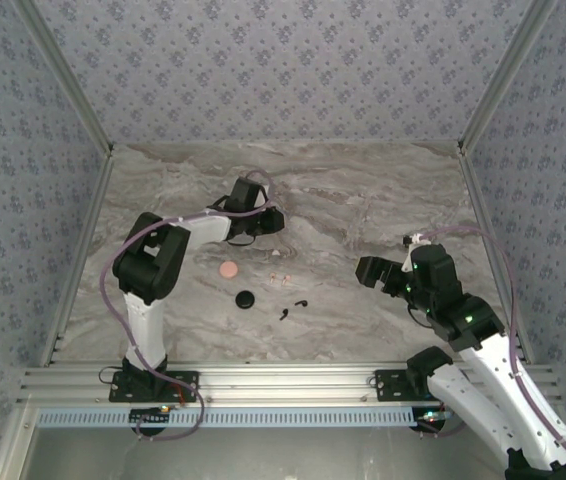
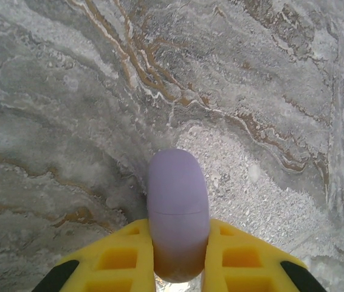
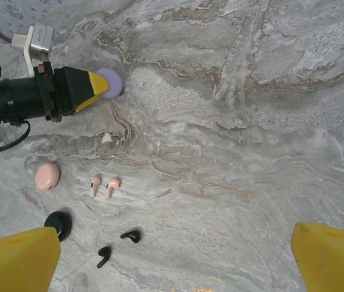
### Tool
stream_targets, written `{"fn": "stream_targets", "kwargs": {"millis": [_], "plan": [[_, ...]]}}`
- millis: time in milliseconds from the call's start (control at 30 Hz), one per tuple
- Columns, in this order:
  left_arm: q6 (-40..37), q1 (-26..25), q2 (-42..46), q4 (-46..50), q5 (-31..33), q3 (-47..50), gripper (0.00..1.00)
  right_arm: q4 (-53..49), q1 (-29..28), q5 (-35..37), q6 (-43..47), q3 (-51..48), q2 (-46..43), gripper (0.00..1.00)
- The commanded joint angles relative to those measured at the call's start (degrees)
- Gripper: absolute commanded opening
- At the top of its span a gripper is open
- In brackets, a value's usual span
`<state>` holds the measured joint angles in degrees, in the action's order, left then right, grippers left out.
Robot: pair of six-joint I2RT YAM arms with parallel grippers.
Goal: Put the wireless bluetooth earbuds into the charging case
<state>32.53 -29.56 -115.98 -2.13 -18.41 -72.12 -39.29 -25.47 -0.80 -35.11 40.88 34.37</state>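
Observation:
A closed lilac charging case [image 2: 178,201] stands on edge on the marble, and my left gripper [image 2: 179,237] is shut on its lower half with yellow fingers [image 2: 120,258]. In the right wrist view the same lilac case [image 3: 112,83] pokes out of the left gripper [image 3: 99,87]. Two pinkish earbuds [image 3: 103,186] lie side by side, with two black earbuds [image 3: 132,235] [image 3: 103,255] nearer to me. A tiny pale piece [image 3: 106,139], possibly a lilac bud, lies below the left gripper. My right gripper [image 3: 175,267] hangs open above the table with nothing between its fingers, to the right of the buds.
A pink round case [image 3: 47,176] and a black round case [image 3: 59,224] lie left of the earbuds. From above, the pink case [image 1: 227,269], the black case [image 1: 246,299], the pinkish buds [image 1: 280,279] and a black bud [image 1: 302,301] sit mid-table. Patterned walls enclose the marble table [image 1: 363,200].

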Motion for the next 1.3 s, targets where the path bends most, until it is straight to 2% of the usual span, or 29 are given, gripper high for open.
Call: {"fn": "stream_targets", "kwargs": {"millis": [0, 867, 1033, 1267], "plan": [[-0.7, 0.5, -1.2, 2.0, -0.2, -2.1, 0.19, -1.7, 0.3, 1.3, 0.8, 1.7, -0.5, 1.0], [-3.6, 0.7, 1.3, 7.1, 4.9, -3.7, 0.5, -2.9, 0.2, 0.7, 1.4, 1.5, -0.8, 1.0], [-4.3, 0.4, 6.5, 4.2, 5.4, -0.4, 0.53, -2.0, 0.2, -1.3, 1.4, 0.4, -0.5, 1.0], [-5.3, -0.2, 19.5, 0.1, 9.5, 7.8, 0.57, 0.6, -1.3, -5.3, 3.6, -0.5, 3.5, 1.0]]}}
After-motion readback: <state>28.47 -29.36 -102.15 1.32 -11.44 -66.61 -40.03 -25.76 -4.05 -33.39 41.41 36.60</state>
